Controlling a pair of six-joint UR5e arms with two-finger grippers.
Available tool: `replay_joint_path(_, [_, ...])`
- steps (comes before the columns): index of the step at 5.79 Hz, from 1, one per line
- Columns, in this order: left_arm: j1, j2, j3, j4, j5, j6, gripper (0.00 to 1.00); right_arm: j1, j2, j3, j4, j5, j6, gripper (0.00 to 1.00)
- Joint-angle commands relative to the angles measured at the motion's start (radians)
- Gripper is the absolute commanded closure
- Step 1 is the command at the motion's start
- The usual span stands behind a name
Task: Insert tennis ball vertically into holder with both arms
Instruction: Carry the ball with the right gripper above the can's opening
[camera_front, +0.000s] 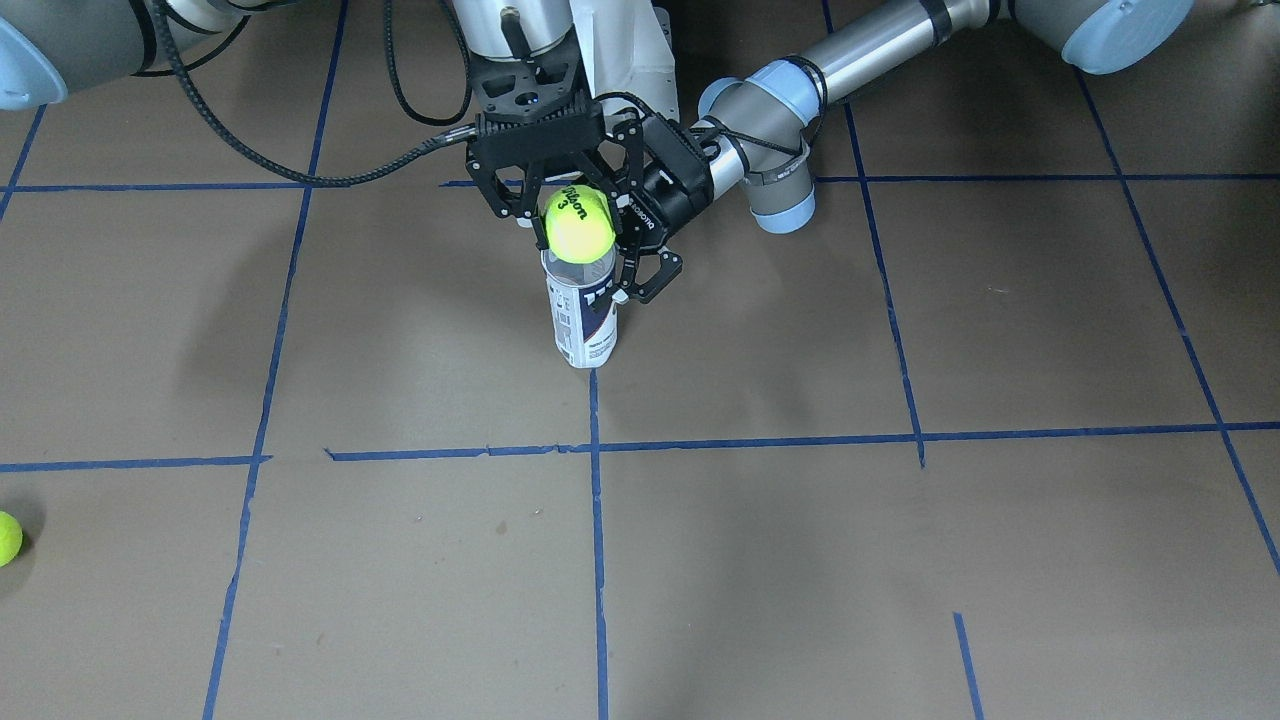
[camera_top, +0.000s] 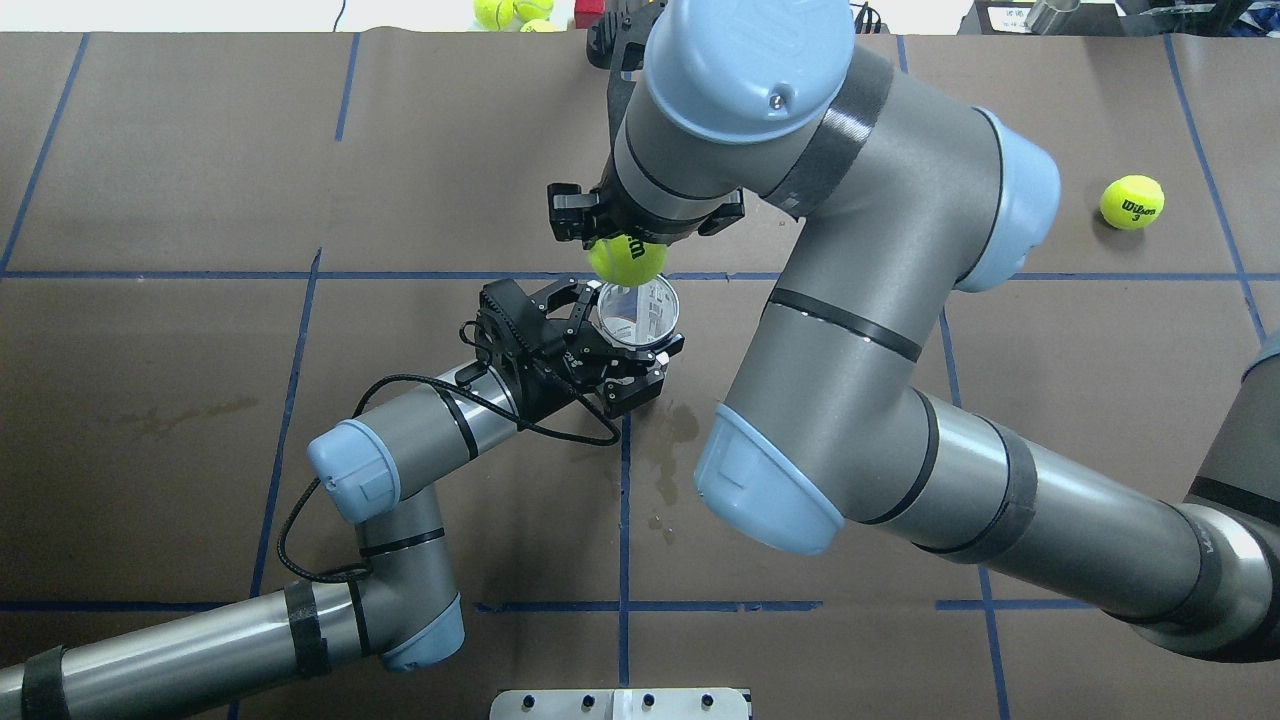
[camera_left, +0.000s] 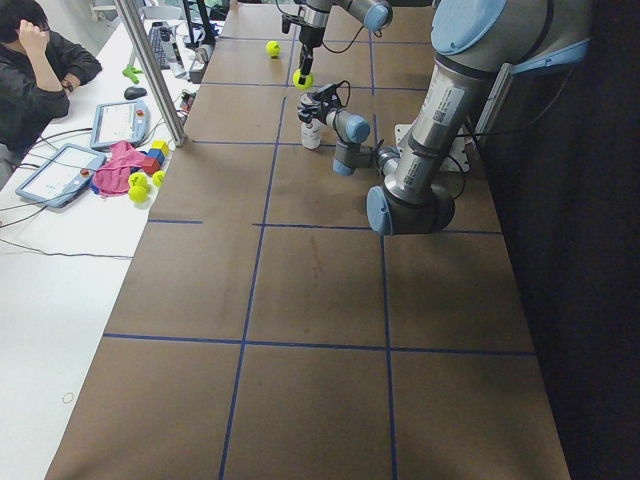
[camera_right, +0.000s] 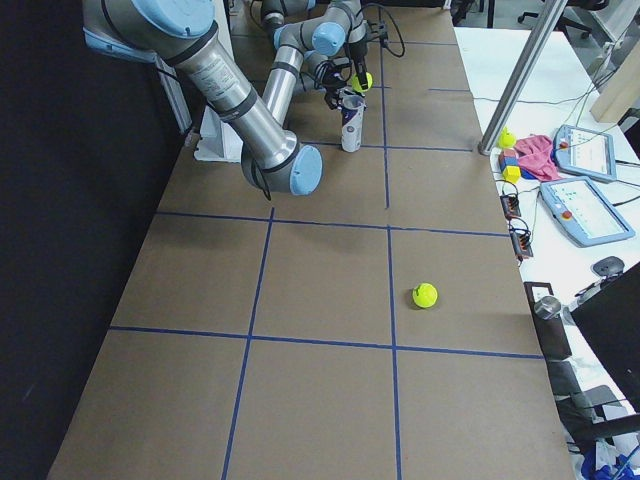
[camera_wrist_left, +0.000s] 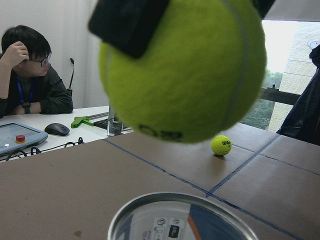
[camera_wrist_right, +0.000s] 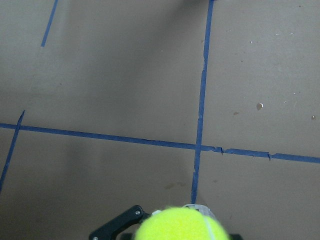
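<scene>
Right claw (camera_front: 576, 214) pinching the tennis ball (camera_front: 580, 230) over the holder (camera_top: 640, 318), left claw (camera_top: 622, 338) clamping that holder. Next, I'd say: centre, lower, release!

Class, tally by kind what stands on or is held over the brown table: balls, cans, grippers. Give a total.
Tennis balls, yellow-green: 2 (held ball, loose ball)
Cans: 1 (clear-plastic cylindrical tennis ball can)
Grippers, black two-finger: 2 (left gripper, right gripper)
Total: 5
</scene>
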Motion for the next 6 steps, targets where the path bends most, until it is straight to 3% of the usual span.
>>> replay_joint_path(1, [0.005, 0.0, -0.002, -0.002, -0.001, 0.0, 0.07, -0.015, -0.003, -0.002, 0.0, -0.007, -0.001, 0.79])
replay_joint_path(6, [0.001, 0.002, -0.002, 0.0, 0.001, 0.003, 0.06, -0.015, -0.007, 0.004, -0.003, -0.004, -0.005, 0.77])
